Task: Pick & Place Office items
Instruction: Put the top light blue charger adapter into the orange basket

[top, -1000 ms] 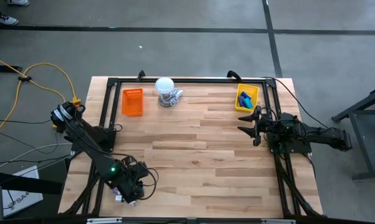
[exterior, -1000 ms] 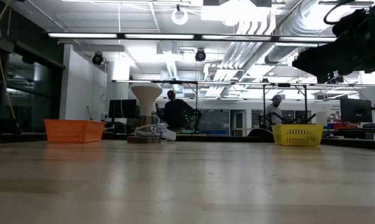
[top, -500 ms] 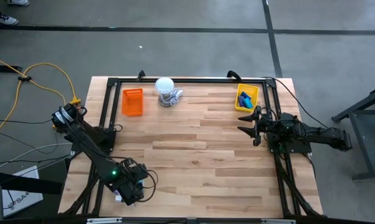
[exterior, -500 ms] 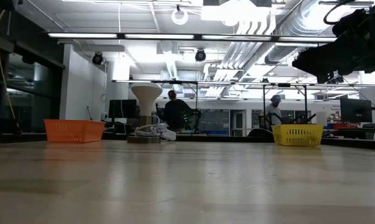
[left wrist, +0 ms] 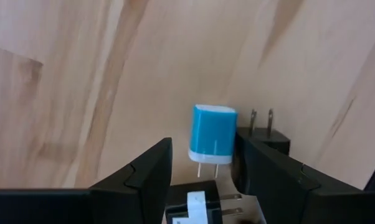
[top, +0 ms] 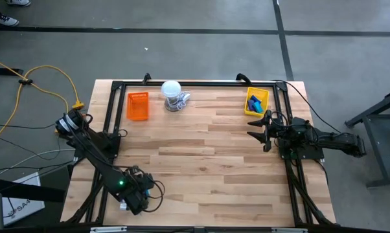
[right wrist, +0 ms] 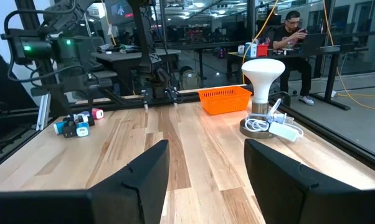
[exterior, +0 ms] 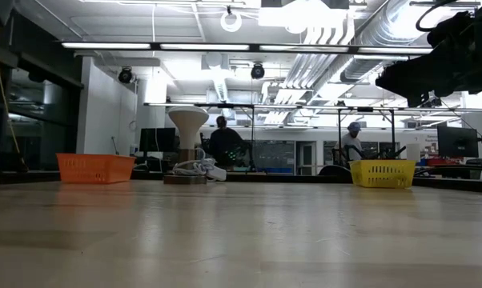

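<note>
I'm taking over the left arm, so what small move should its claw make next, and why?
Probably ease the left claw down around the blue charger and close. Its open fingers already frame that plug, which lies on the table beside a black one.

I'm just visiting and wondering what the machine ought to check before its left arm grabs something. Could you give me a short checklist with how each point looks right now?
1. Left gripper open: ok, its fingers stand apart.
2. Target lined up: ok, the blue charger plug lies on the wood just ahead, between the fingers.
3. Nothing else in the way: not ok, a black plug lies right beside the blue one, and a white piece sits nearer the gripper.
4. Drop-off trays reachable: cannot tell; the orange tray and the yellow tray sit at the far edge.
5. Right gripper out of the way: ok, open, near the yellow tray.
</note>
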